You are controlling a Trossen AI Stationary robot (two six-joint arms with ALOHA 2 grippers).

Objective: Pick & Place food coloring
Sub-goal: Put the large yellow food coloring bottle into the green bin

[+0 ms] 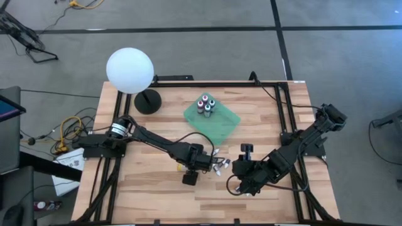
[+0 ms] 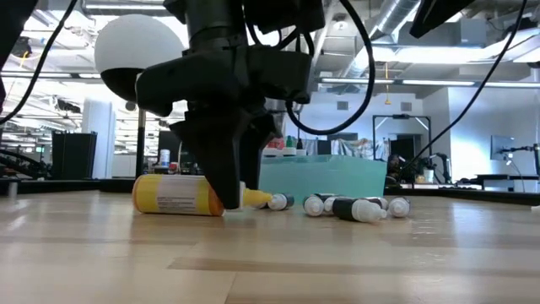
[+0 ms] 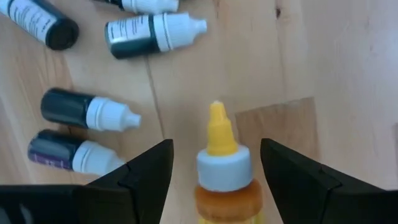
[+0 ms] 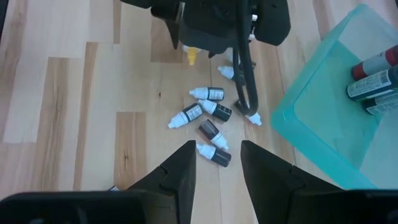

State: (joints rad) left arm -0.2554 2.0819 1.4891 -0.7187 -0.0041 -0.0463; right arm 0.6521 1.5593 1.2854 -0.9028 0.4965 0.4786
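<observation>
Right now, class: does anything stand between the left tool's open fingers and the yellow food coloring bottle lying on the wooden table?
Nothing visible does. The left tool already straddles the yellow white-collared bottle; its fingers have bare gaps either side.

**Both arms brought close over the middle of the worktop**

Seen from above, the wooden worktop (image 1: 151,188) carries a green tray (image 1: 227,125) in which four small bottles (image 1: 206,105) are stood upright. A loose cluster of tiny bottles (image 1: 220,166) is scattered just in front of the tray. The left hand (image 1: 190,176) is lowered beside that cluster; the right hand (image 1: 240,168) is held near its other side. A white globe (image 1: 129,70) is mounted at the far left corner.
</observation>
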